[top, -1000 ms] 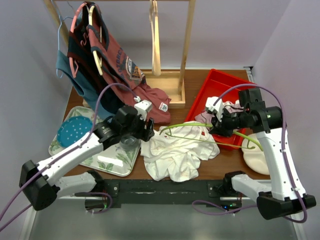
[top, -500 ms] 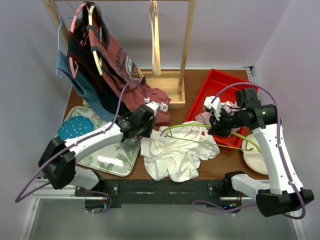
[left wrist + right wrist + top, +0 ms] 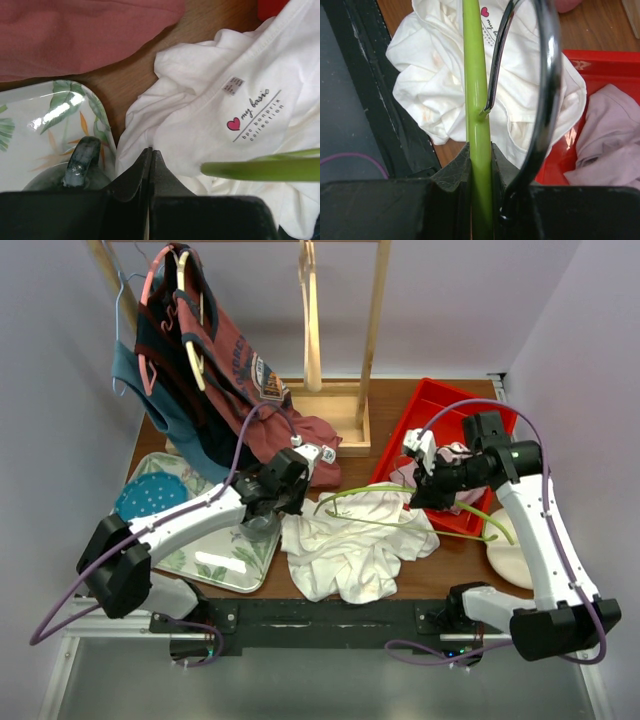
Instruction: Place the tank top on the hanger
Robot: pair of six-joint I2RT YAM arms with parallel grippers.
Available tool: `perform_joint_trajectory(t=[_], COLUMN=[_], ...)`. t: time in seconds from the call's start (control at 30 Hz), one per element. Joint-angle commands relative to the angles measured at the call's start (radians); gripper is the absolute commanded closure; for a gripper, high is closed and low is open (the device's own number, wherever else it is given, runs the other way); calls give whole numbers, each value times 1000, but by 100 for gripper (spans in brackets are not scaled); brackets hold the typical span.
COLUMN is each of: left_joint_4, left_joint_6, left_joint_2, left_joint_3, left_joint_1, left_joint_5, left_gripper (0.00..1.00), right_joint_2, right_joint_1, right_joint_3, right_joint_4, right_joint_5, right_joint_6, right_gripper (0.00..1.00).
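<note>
The white tank top (image 3: 350, 545) lies crumpled on the table at the front centre, its small red heart print (image 3: 233, 124) facing up. My left gripper (image 3: 291, 506) is at its left edge, jaws pressed together above the thin fabric (image 3: 150, 150). The lime-green hanger (image 3: 365, 492) hovers over the top's upper part. My right gripper (image 3: 418, 496) is shut on the hanger's green bar (image 3: 475, 75); the dark metal hook (image 3: 547, 75) curves past beside my right gripper (image 3: 481, 147). One green hanger tip (image 3: 265, 169) reaches into the left wrist view.
A floral tray (image 3: 215, 565) with a glass mug (image 3: 258, 528) sits just left of the left gripper. A red bin (image 3: 440, 415) holding pink cloth (image 3: 458, 455) is behind the right gripper. A faded-red shirt (image 3: 300, 440) hangs from the wooden rack (image 3: 350, 420).
My left gripper came down at the tank top's left edge and closed there. My right arm shifted the hanger slightly left over the top.
</note>
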Motion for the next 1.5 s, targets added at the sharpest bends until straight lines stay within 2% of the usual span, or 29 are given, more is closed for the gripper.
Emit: perform_joint_trajectory(t=[0.0, 0.33, 0.53, 0.63, 0.73, 0.77, 0.83, 1.1, 1.23, 1.33, 1.47], left_joint_4=[2, -23, 20, 25, 22, 17, 25, 75, 81, 68, 66], left_joint_6=[-2, -49, -94, -100, -92, -88, -86, -124, -147, -153, -141], left_joint_2=[-96, -176, -188, -187, -185, -185, -188, -188, -187, -197, -196], left_joint_3=[59, 101, 142, 156, 156, 155, 147, 217, 253, 270, 270], left_joint_1=[-7, -7, -5, -5, -2, 1, 3, 4, 3, 4, 3], left_joint_5=[46, 91, 47, -30, -85, -90, -69, 75, 166, 168, 177], left_gripper=[100, 100, 100, 100, 100, 100, 100, 100, 100, 100, 100], right_joint_2=[58, 173, 192, 210, 232, 238, 240, 266, 275, 267, 253], right_joint_1=[-3, 6, 43, 56, 56, 54, 56, 59, 65, 66, 68], right_joint_3=[-2, -11, -54, -31, 21, 30, 30, -42, -37, -40, -28], right_joint_4=[78, 204, 290, 229, 82, 21, 5, 285, 432, 503, 511], right_joint_5=[-109, -198, -259, -293, -305, -307, -311, -410, -393, -364, -411], right_joint_6=[41, 122, 213, 162, 23, -22, -30, 223, 321, 392, 383], right_gripper=[100, 100, 100, 100, 100, 100, 100, 100, 100, 100, 100])
